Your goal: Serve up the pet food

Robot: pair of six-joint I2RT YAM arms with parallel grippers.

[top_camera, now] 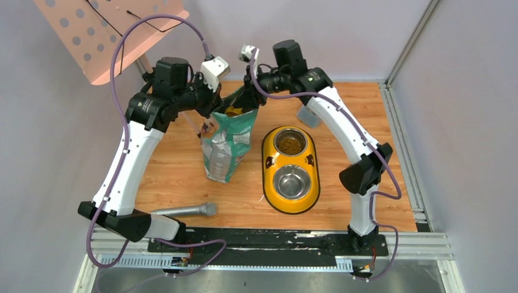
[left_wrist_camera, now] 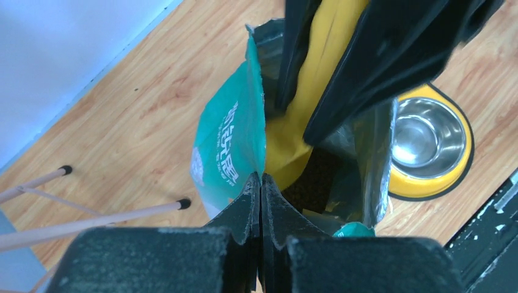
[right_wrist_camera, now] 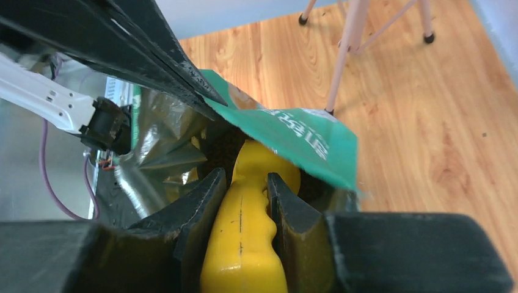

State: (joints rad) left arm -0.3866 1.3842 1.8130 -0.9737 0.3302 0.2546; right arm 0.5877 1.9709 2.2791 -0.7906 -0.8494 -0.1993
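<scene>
Top external: kibble [top_camera: 291, 144] in feeder's [top_camera: 267, 178] upper bowl [top_camera: 277, 140]; lower bowl [top_camera: 293, 182] bare, likely next.
Left gripper [left_wrist_camera: 261, 183]: pinched tight on bag [left_wrist_camera: 229, 146] rim.
Right gripper [right_wrist_camera: 243, 183]: clamps scoop [right_wrist_camera: 244, 244], down in bag.

Wood grain, foil and gloss

The table [top_camera: 177, 177] has a smooth wood-grain finish. The feeder [top_camera: 267, 177] is glossy yellow plastic with polished steel bowls [top_camera: 292, 182]. The bag [top_camera: 226, 149] — printed green film outside, crinkled silver foil within — holds dry, matt brown kibble [left_wrist_camera: 311, 183]. The scoop [right_wrist_camera: 244, 244] is smooth yellow plastic. The fingers [right_wrist_camera: 195, 210] of the right gripper [right_wrist_camera: 245, 176] are matt black and faintly grainy.
</scene>
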